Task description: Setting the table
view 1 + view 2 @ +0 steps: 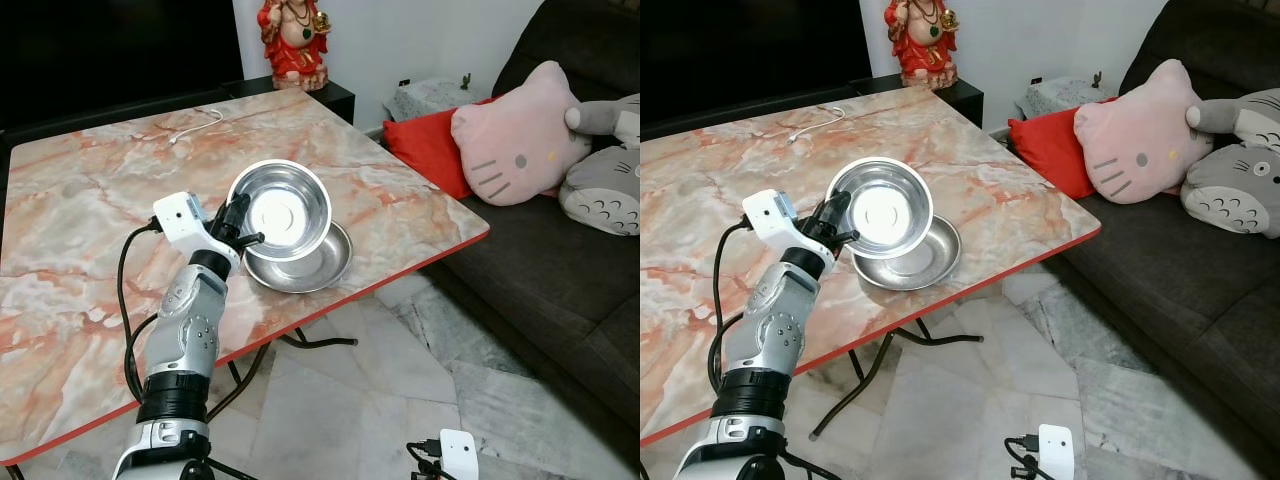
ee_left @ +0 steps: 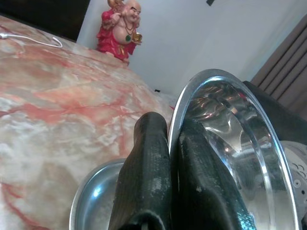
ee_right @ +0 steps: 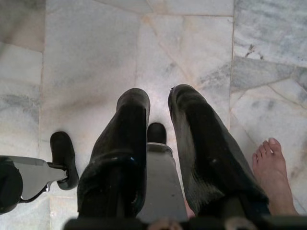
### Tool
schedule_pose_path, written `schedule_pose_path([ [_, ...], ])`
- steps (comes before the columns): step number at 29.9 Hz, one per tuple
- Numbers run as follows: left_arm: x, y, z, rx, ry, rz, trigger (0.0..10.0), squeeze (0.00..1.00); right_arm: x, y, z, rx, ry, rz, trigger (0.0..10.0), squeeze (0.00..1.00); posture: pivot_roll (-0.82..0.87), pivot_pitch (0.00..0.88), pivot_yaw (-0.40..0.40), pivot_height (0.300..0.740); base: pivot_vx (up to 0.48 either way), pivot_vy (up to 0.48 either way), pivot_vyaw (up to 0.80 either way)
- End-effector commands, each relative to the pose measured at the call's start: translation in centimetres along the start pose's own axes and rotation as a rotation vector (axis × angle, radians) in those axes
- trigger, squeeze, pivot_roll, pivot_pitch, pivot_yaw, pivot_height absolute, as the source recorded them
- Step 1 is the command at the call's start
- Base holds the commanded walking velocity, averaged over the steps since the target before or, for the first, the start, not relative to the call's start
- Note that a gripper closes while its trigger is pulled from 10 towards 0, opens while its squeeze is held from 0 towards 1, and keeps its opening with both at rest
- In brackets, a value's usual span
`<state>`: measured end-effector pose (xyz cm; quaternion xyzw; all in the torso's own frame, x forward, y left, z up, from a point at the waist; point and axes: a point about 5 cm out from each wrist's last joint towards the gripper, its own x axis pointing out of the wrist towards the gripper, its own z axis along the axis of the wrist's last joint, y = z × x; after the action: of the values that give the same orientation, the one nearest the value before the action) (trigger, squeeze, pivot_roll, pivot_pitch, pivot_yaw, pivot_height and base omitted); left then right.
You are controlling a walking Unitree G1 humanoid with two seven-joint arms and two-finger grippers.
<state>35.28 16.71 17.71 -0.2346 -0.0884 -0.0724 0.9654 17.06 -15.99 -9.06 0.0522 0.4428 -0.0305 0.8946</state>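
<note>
**Steel bowl lifted on edge above its twin**

The left gripper [image 1: 243, 222] pinches the rim of a steel bowl [image 1: 283, 210], one finger inside and one outside, pressed tight on the metal. The bowl is tipped up nearly on edge, its open face turned toward the camera. A second steel bowl [image 1: 320, 268] lies flat on the marble table [image 1: 80, 200], directly under and just sofa-side of the held one, near the table's red front edge. The held bowl's lower rim looks to be touching or just clear of it; I cannot tell which. Next it likely needs carrying away from that bowl to its own place. The right gripper [image 3: 156, 103] hangs over the floor tiles, fingers slightly parted, holding nothing, a person's bare foot [image 3: 271, 167] nearby
</note>
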Motion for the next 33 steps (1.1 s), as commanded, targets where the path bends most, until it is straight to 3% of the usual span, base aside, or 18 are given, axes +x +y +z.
schedule_pose_path([
  [1,0.0,-0.3,0.8,0.001,-0.041,-0.018,10.0,0.0,-0.1,-0.1,-0.2,0.008,0.004,-0.003,10.0,0.0,0.08,0.0,-0.001,0.74,0.304,0.0,0.0],
  [15,-0.1,-0.5,0.8,0.001,-0.044,-0.023,10.0,0.0,-0.1,-0.1,-0.2,0.003,0.004,-0.003,10.0,0.0,0.08,0.0,-0.007,0.74,0.35,0.0,0.0],
  [27,-0.3,-0.7,0.9,-0.003,-0.038,-0.053,10.0,0.0,-0.1,-0.1,-0.2,0.0,0.003,-0.001,10.0,0.0,0.08,0.0,-0.011,0.74,0.0,0.0,0.0],
  [30,-0.3,-0.8,0.7,0.004,-0.005,-0.07,10.0,0.0,-0.1,-0.1,-0.2,-0.001,0.003,0.0,10.0,0.0,0.09,0.0,-0.011,0.74,0.0,0.0,0.0],
  [33,-0.5,-1.3,-0.5,0.019,0.102,-0.145,10.0,0.0,0.0,-0.1,-0.2,-0.001,0.004,0.001,10.0,0.0,0.09,0.0,-0.01,0.74,0.0,0.0,0.0],
])
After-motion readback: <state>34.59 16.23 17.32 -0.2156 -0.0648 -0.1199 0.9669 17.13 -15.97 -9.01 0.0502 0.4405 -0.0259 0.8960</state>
